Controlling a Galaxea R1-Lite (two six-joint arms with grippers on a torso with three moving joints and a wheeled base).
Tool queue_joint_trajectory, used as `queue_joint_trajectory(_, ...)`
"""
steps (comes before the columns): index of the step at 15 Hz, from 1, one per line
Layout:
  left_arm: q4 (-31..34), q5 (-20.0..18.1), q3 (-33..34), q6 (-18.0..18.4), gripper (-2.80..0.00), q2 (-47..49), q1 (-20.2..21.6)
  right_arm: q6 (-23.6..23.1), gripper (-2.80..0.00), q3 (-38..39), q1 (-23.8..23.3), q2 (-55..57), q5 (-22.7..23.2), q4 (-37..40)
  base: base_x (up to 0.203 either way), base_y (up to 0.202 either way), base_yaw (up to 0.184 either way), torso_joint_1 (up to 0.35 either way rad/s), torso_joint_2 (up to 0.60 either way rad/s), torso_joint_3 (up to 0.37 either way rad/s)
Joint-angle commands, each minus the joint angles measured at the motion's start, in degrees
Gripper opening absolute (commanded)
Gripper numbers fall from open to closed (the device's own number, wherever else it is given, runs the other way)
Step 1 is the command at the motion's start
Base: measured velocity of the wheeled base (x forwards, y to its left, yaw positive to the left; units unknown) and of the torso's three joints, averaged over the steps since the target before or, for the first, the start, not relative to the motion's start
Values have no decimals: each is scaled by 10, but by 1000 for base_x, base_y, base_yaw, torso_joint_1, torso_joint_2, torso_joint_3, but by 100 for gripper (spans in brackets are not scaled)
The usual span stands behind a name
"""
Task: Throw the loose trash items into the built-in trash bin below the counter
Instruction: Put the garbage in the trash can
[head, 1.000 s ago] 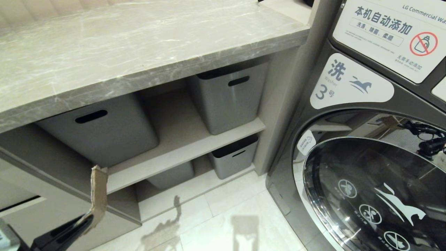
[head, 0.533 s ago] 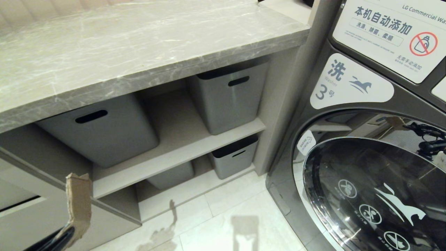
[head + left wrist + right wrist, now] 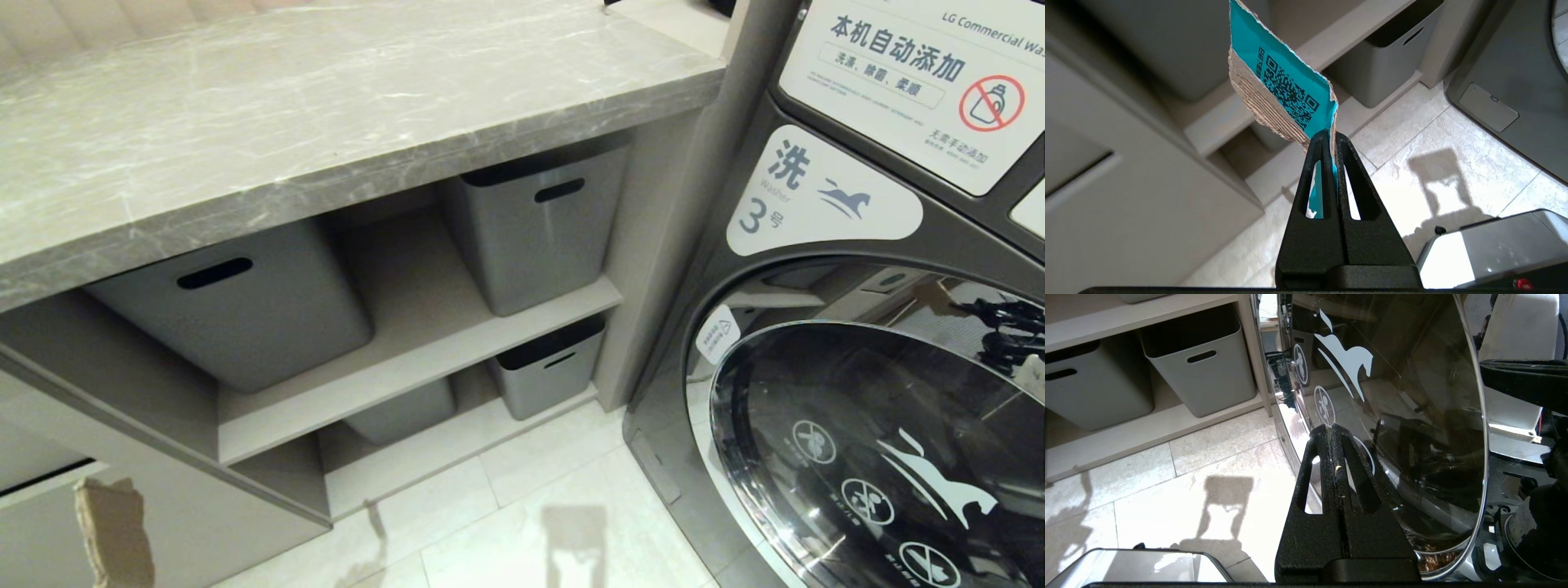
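My left gripper is shut on a small teal paper scrap that has a QR code and a torn brown cardboard back. The scrap stands upright above the fingertips. In the head view only the scrap's brown back shows, at the lower left, in front of the beige cabinet front of the built-in trash bin. A dark gap runs along a panel edge there. The grey marble-veined counter spans the top. My right gripper is shut and empty beside the washer door.
Grey tubs with slot handles sit on open shelves under the counter. A front-loading washer with a glass door fills the right. Pale floor tiles lie between the shelves and the washer.
The left gripper has carried the scrap down and to the left in the head view. Its black fingers have dropped out of that view. The right arm has not moved.
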Motion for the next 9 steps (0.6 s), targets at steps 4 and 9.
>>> queue_joint_trajectory(4,124,38,0,-19,-280,-123,14,0,-280,0,0,-1,0,0,0,0,0,0,0,0)
queue_joint_trajectory(9,162,41,0,-29,-280,-193,19,0,-280,0,0,-1,0,0,0,0,0,0,0,0)
